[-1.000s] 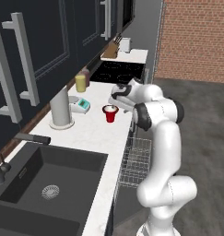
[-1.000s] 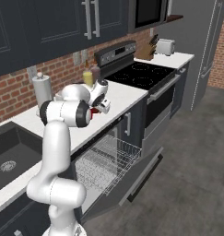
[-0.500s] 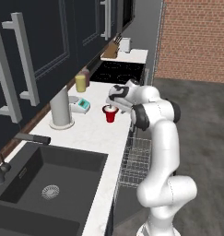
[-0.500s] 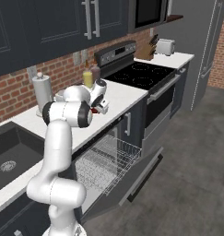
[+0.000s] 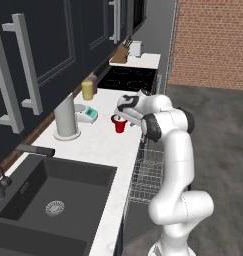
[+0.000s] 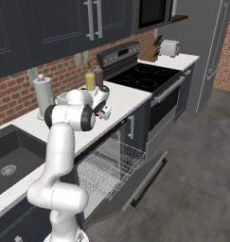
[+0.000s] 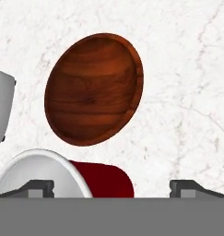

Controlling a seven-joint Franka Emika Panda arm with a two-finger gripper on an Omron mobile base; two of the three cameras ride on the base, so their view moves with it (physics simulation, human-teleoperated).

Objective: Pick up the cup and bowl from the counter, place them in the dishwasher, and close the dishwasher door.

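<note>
change: arm has swung left along the counter; hand sits nearer over the cup than a second ago, base unmoved
pincer: two-finger gripper [image 7: 111,186] spread wide, nothing between the tips, hovering over the cup
cup: small red tapered cup with white inside [image 5: 119,124] upright on the counter near its front edge, close under the left tip in hand view
bowl: shallow round dark reddish-brown wood-grain bowl [image 7: 94,89] just beside cup, apart
counter: white speckled stone countertop [image 5: 100,145], smooth, hard
dishwasher: door [image 6: 144,181] dropped open, silver wire-grid rack [image 6: 109,166] pulled out
step: centre tips across the cup, descend, squeeze mid-wall; the taper may slip
clutter: tall grey cylinder [image 5: 66,119], yellow jar [image 5: 87,90] well behind
</note>
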